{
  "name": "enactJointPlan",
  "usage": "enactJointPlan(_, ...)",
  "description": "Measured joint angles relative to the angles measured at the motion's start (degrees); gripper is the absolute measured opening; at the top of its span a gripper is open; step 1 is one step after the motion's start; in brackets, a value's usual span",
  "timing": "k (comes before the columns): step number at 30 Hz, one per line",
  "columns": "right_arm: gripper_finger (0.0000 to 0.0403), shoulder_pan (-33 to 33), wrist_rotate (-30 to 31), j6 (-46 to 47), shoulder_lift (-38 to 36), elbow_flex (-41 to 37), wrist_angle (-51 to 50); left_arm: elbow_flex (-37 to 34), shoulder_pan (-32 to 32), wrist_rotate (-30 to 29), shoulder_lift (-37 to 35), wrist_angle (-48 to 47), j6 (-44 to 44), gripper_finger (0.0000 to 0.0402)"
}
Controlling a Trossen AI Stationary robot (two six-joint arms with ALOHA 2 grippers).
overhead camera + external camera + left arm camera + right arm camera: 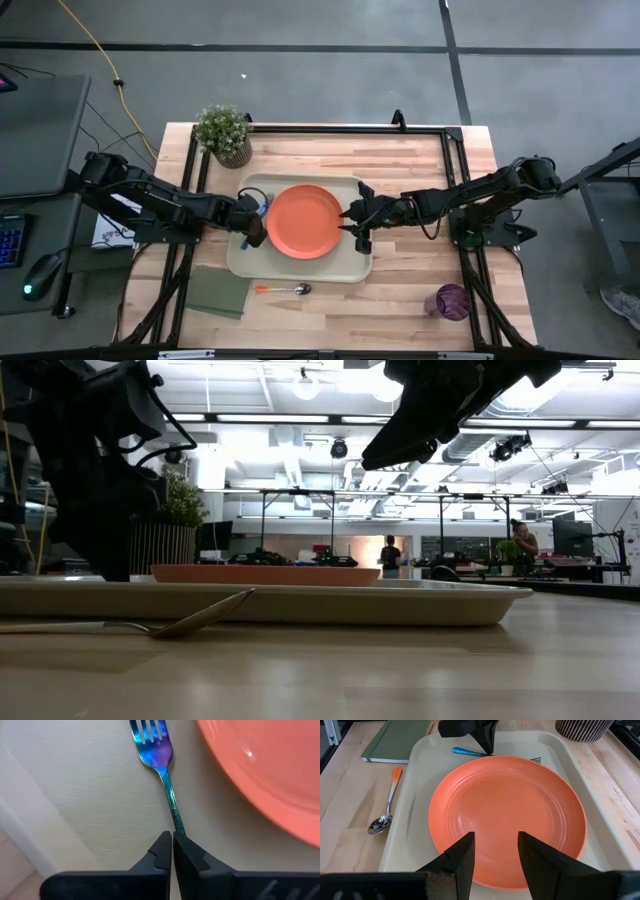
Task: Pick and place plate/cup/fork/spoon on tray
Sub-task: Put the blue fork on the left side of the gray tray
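Note:
The orange plate (303,221) lies in the middle of the cream tray (240,262). The blue-handled fork (161,757) lies flat on the tray floor just left of the plate. My left gripper (172,839) is shut, with its tips over the fork's handle. My right gripper (495,847) hangs open above the plate's right rim and touches nothing. The orange-handled spoon (285,289) lies on the table by the tray's near edge. The purple cup (452,300) stands at the near right. My left gripper comes from above, slanting down, and its shut fingertips (162,845) meet the fork's handle (177,824) about midway along it. The tips hide the spot, so I cannot tell whether they press on it. The fork lies flat on the tray.
A potted plant (225,133) stands at the far left corner behind the tray. A flat green pad (218,292) lies at the near left beside the spoon. Bare wood shows to the right of the tray and along the near edge.

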Motion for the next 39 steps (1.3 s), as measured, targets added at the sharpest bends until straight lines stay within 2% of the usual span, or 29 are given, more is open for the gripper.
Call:
enactJointPlan(9,0.0142,0.0,0.0,0.0,0.0,0.0,0.0,0.0,-1.1,0.7,0.0,-1.9,-0.8,0.0000)
enactJointPlan(16,0.0142,0.0,0.0,0.0,0.0,0.0,0.0,0.0,-1.6,5.4,-0.1,-2.8,-1.4,0.0000)
enactJointPlan(24,0.0142,0.0,0.0,0.0,0.0,0.0,0.0,0.3,-5.0,8.6,-0.1,-3.2,-4.3,0.0000)
enactJointPlan(33,0.0142,0.0,0.0,0.0,0.0,0.0,0.0,5.9,-8.5,9.6,-0.1,-9.7,-5.2,0.0000)
enactJointPlan(39,0.0142,0.0,-0.2,0.0,0.0,0.0,0.0,5.6,-12.9,13.2,0.0,-10.0,-10.4,0.0000)
